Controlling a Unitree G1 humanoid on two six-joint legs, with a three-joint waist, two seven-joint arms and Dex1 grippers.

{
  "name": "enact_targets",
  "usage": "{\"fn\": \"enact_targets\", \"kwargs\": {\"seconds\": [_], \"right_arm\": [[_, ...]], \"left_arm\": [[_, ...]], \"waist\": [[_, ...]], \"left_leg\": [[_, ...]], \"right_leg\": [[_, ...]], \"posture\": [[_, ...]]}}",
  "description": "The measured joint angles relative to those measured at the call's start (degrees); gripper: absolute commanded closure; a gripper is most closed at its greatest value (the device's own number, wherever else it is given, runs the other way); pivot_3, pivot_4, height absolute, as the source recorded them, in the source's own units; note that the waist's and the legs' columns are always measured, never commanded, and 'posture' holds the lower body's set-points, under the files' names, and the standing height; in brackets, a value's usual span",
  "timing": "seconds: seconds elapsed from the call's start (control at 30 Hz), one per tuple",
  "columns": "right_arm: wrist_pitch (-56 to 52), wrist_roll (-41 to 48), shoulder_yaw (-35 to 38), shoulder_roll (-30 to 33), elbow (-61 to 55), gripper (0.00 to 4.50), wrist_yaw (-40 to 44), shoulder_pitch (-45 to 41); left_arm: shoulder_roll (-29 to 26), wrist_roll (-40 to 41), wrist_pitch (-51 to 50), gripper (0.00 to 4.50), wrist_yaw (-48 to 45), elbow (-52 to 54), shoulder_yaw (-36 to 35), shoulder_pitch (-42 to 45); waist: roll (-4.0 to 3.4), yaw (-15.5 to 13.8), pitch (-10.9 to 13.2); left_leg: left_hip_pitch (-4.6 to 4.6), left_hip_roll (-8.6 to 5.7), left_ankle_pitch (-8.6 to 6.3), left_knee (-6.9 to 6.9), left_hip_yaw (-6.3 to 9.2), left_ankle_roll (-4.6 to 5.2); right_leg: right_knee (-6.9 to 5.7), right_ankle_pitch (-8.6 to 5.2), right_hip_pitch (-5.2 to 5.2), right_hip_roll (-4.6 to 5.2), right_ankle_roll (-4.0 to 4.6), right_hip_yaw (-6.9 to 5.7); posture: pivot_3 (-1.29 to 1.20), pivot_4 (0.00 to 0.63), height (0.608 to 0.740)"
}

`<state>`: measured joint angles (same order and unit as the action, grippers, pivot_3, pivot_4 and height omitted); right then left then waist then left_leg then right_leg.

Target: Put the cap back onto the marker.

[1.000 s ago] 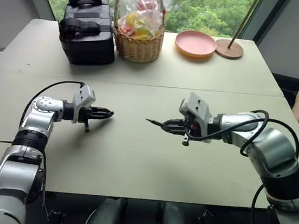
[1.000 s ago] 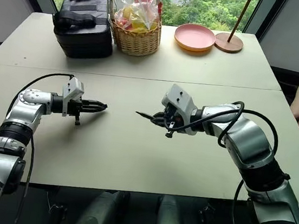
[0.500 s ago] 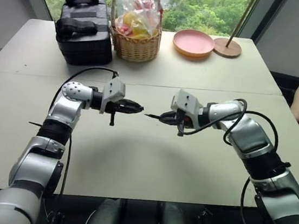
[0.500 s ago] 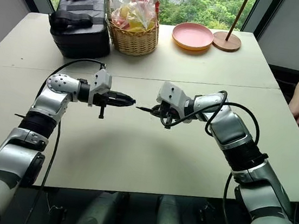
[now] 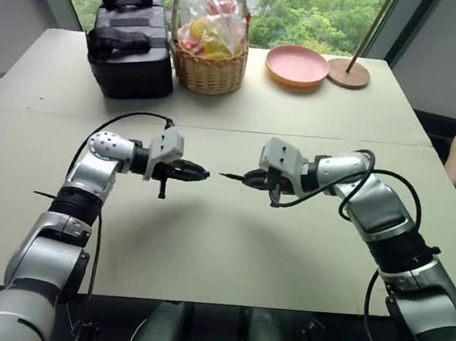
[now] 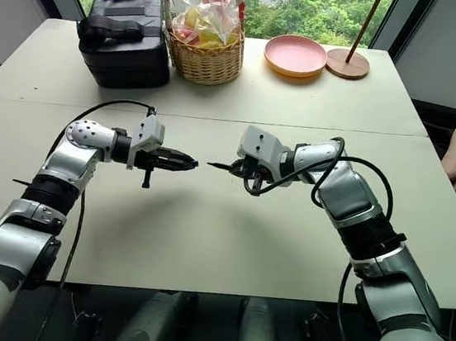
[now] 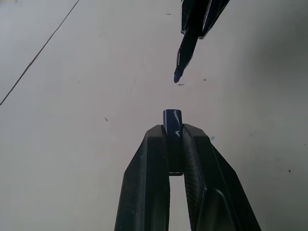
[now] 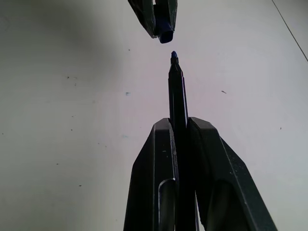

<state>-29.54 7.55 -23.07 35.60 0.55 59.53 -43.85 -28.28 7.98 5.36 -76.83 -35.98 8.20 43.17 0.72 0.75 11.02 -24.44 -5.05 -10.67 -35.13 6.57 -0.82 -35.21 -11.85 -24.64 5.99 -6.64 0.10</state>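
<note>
Black cap [image 7: 172, 122] half-hidden in clenched L tool [image 5: 198, 171]; marker [image 8: 177, 91] gripped by R tool [image 5: 246, 178].

Both arms reach inward over the table. The left gripper [image 5: 201, 171] and right gripper [image 5: 248, 178] are clamped, tips facing, slightly apart.

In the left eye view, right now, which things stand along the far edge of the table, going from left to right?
Black bag → basket → pink plate → round wooden lamp base.
</note>
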Motion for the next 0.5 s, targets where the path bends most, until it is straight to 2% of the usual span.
{"fn": "enact_targets", "kwargs": {"seconds": [0.5], "right_arm": [[0.0, -0.1, 0.3, -1.8, 0.0, 4.50, -0.1, 0.0]], "left_arm": [[2.4, 0.2, -1.2, 4.48, -0.1, 0.2, 0.0, 1.2]], "waist": [[0.00, 0.1, 0.0]], "left_leg": [[0.00, 0.00, 0.00, 0.00, 0.00, 0.00]], "right_leg": [[-0.02, 0.00, 0.00, -0.02, 0.00, 0.00]], "posture": [[0.00, 0.150, 0.740]]}}
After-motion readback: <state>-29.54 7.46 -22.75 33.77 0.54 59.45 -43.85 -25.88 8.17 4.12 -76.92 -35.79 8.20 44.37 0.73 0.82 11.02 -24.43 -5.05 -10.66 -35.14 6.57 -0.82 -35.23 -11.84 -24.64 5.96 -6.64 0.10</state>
